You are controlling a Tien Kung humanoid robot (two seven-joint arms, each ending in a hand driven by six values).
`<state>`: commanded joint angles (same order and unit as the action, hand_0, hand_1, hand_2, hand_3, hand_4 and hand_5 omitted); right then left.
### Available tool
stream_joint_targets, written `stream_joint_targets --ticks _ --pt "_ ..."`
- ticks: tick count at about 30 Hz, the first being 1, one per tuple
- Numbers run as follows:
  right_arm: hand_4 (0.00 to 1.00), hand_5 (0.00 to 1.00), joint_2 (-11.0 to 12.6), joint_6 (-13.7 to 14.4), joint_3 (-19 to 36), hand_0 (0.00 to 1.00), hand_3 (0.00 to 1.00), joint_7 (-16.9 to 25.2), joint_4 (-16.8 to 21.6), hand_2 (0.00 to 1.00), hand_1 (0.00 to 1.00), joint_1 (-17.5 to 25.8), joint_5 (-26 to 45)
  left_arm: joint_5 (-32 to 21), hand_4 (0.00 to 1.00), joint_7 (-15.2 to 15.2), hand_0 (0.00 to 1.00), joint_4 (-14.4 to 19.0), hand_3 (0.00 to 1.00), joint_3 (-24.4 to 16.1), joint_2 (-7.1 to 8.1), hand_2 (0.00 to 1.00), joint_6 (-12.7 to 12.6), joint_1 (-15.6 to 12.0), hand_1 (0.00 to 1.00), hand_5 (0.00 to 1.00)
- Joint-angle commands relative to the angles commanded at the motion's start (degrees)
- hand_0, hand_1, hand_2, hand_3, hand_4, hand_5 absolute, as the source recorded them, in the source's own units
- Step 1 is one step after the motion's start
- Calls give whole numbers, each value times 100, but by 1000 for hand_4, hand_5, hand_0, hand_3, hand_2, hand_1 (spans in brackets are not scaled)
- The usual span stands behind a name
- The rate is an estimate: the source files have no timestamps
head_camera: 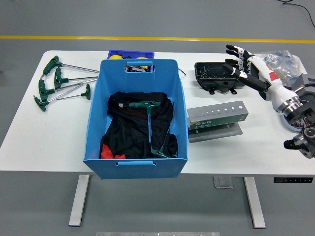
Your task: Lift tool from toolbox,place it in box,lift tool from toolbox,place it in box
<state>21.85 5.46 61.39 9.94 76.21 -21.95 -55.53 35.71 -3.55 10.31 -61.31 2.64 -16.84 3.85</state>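
Note:
A large blue box (138,162) stands mid-table, lined with black cloth. Two green T-handle wrenches (149,123) lie inside it. Several more green T-handle wrenches (56,83) lie on the table at the far left. A grey tool stand (217,118) with a row of holes sits right of the box. My right hand (241,61) is open and empty, fingers spread, at the right side of the table next to a black tray (215,76). My left arm is out of view.
A small blue bin (131,54) with yellow items stands behind the box. Clear plastic bags (280,61) lie at the back right corner. The table's right edge is near my right arm.

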Motion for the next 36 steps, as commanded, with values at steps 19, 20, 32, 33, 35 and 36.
stream_joint_targets --ticks 19,20,32,33,35,36 --pt "998 840 -956 -325 2427 924 920 -109 136 900 877 1679 678 -90 725 -6 742 0 769 118 -2 799 13 119 727 619" --pt "998 858 -953 -332 2441 924 919 -116 137 901 876 1676 668 -96 724 -5 741 0 767 120 -2 798 14 126 723 619" --pt "998 892 -999 -459 2472 909 904 -200 133 883 862 1627 606 -209 721 9 741 0 764 238 7 798 35 201 723 617" --pt "998 892 -999 -490 2474 909 904 -213 126 883 862 1629 602 -197 721 6 741 0 764 235 9 798 39 207 723 617" --pt "998 892 -990 -534 2480 909 904 -235 112 883 862 1632 586 -184 721 4 741 0 764 236 11 798 51 216 723 617" --pt "998 892 -983 -546 2487 909 904 -243 105 883 862 1635 576 -192 721 4 741 0 764 250 13 798 59 219 723 617"
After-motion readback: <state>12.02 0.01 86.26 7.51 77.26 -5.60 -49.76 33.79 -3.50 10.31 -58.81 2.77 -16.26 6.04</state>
